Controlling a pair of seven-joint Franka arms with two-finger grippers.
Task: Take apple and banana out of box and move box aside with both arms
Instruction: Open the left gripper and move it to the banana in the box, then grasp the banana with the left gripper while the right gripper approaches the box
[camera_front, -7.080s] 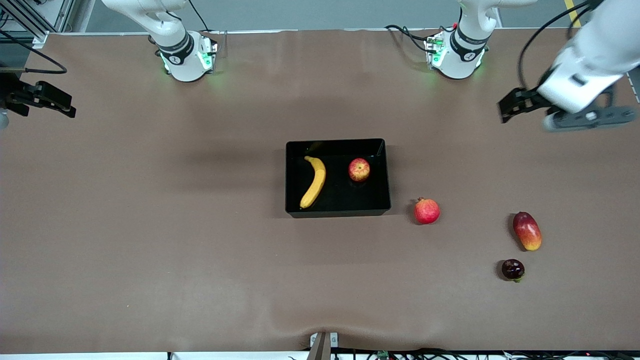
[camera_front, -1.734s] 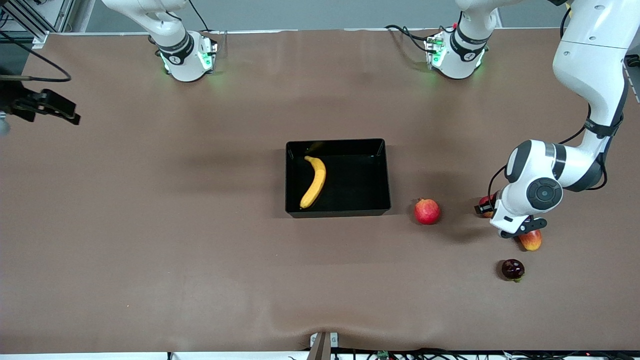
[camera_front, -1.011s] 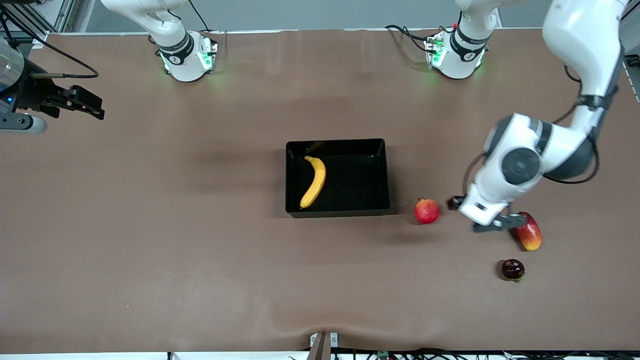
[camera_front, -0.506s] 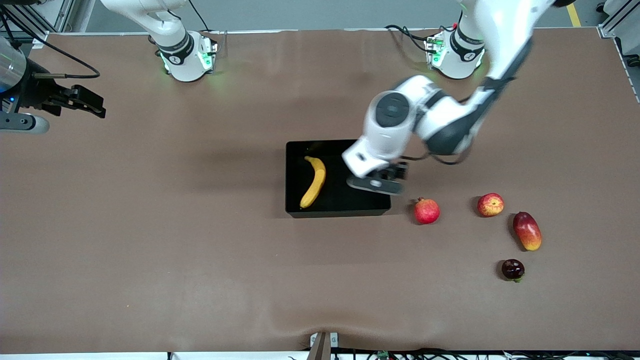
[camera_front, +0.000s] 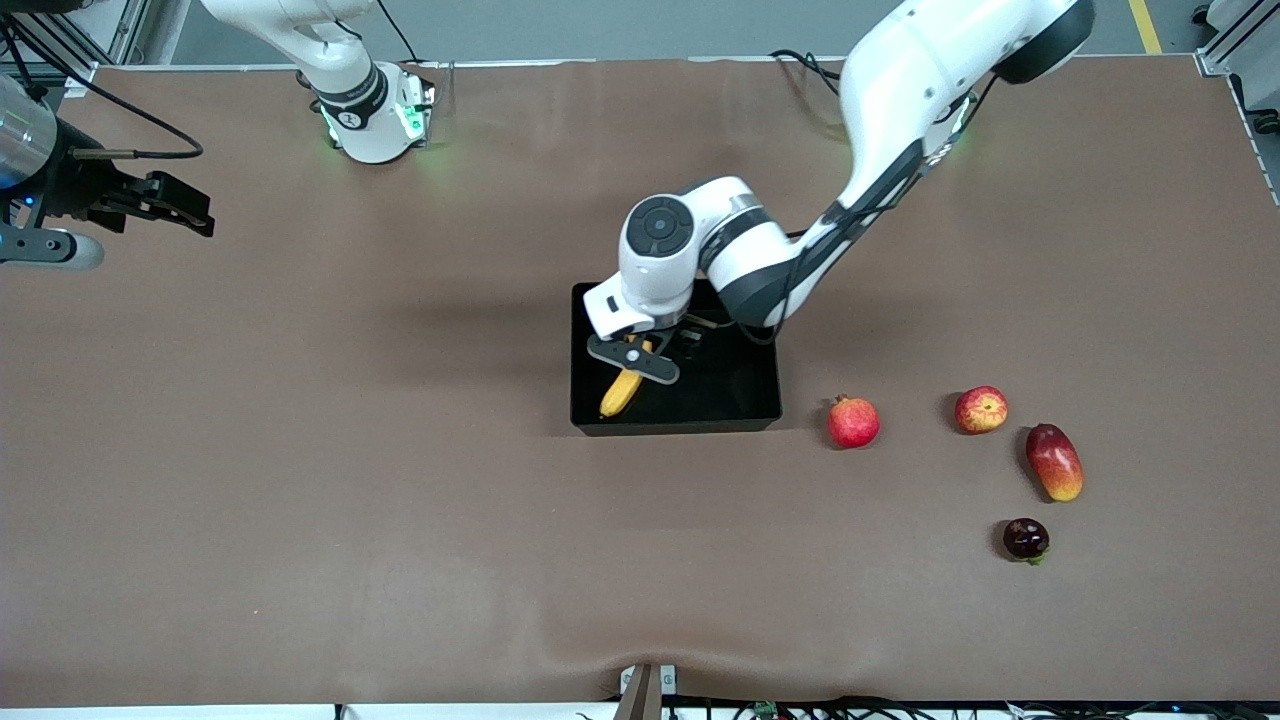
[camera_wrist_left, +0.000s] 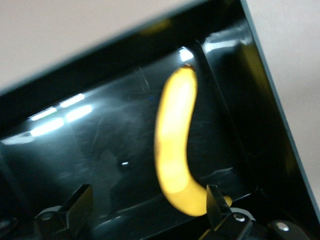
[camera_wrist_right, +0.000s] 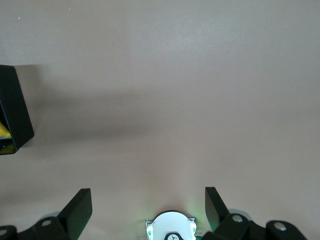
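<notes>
Now, banana (camera_front: 622, 392): in box (camera_front: 745, 405), under left gripper (camera_front: 650, 350), fingers wide, nothing held.
Apple (camera_front: 981, 409): out, on table (camera_front: 300, 480) beside pomegranate (camera_front: 853, 421), mango (camera_front: 1054, 461).
Right gripper (camera_front: 165, 203): waiting at table's edge, spread wide, empty.
Left to do: banana out, box aside.
Surface: brown mat.

Banana (camera_front: 622, 391) in box (camera_front: 745, 400); apple (camera_front: 981, 409) outside

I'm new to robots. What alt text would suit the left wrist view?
A yellow banana lies in a glossy black box, seen from just above. The open left gripper hangs over it, empty.
</notes>
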